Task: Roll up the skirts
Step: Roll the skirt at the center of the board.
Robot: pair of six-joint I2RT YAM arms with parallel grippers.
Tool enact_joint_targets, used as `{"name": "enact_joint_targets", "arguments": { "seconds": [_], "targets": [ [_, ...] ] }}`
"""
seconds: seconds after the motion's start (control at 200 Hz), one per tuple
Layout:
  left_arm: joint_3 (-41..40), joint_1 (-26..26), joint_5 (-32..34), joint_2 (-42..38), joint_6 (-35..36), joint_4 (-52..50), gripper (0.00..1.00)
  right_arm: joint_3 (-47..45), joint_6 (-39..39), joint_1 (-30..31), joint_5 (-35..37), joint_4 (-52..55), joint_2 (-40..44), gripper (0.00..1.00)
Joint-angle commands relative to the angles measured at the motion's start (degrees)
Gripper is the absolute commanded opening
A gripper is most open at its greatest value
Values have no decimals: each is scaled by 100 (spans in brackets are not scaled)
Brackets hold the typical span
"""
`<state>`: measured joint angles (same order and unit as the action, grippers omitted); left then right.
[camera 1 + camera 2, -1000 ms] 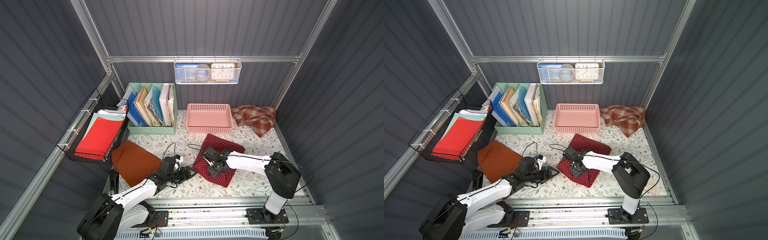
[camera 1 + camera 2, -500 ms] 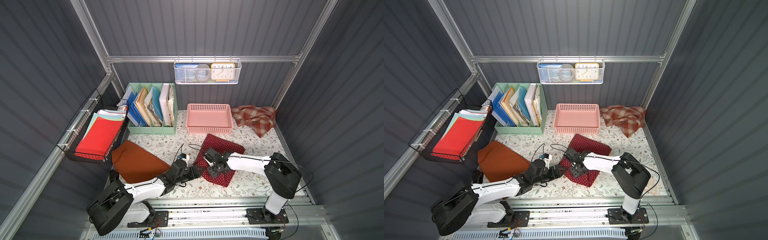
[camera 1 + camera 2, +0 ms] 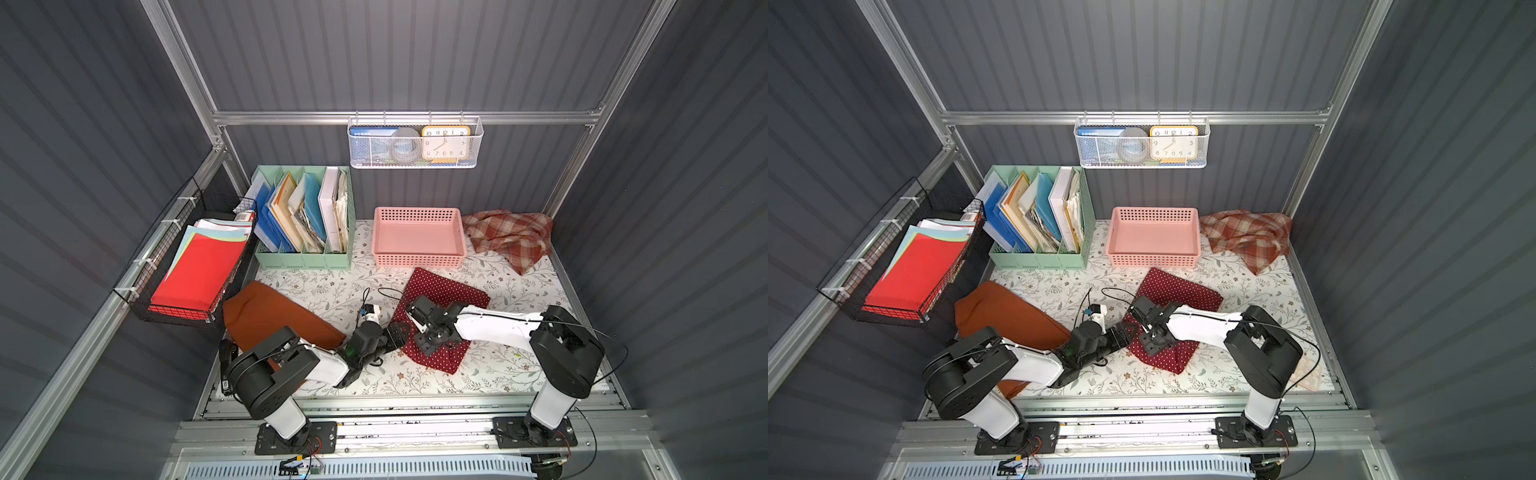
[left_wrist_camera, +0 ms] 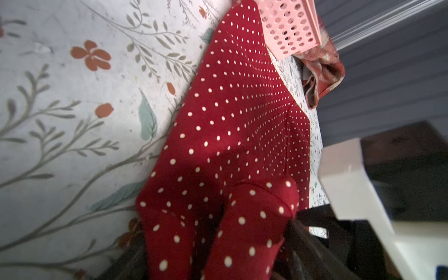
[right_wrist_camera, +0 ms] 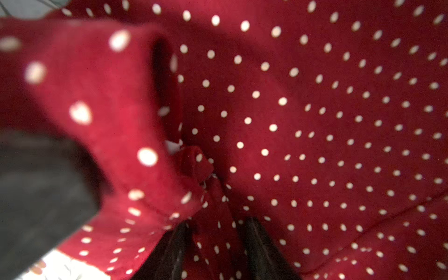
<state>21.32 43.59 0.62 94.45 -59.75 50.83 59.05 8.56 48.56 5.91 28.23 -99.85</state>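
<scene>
The dark red polka-dot skirt point(image 3: 451, 291) point(image 3: 1183, 286) lies in the middle of the floral table, its near end bunched up. My right gripper point(image 3: 430, 343) point(image 5: 215, 247) is part open, with some of that cloth between its fingers. My left gripper point(image 3: 400, 333) point(image 4: 215, 254) stands open at the skirt's near left edge, with a raised fold of the cloth between its fingers point(image 4: 305, 244). The rust-orange skirt point(image 3: 270, 316) point(image 3: 1005, 316) lies flat at the front left, partly under my left arm. The plaid skirt point(image 3: 509, 237) point(image 4: 324, 70) is crumpled in the back right corner.
A pink basket point(image 3: 417, 259) stands just behind the polka-dot skirt. A green file organiser point(image 3: 303, 259) is at the back left. A black wire basket point(image 3: 183, 313) of red paper hangs on the left wall. A white mesh basket point(image 3: 411, 164) hangs on the back wall.
My left gripper has moved a little to the right at the polka-dot skirt's near edge. The right gripper has stayed in place.
</scene>
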Motion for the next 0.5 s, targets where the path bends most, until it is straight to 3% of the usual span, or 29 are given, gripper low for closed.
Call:
{"name": "enact_joint_targets", "arguments": {
  "seconds": [0.0,0.16,0.305,0.495],
  "targets": [
    [-276,16,355,345,-217,-240,77,-191,107,-17,-73,24,-50,47],
    [-157,17,361,474,62,-352,63,-218,150,-72,-103,-1,-47,47],
    [-51,18,402,671,263,-217,28,-201,180,-109,-83,48,46,47],
    [0,18,377,548,324,-383,0,-306,395,-118,418,424,404,49]
  ]
}}
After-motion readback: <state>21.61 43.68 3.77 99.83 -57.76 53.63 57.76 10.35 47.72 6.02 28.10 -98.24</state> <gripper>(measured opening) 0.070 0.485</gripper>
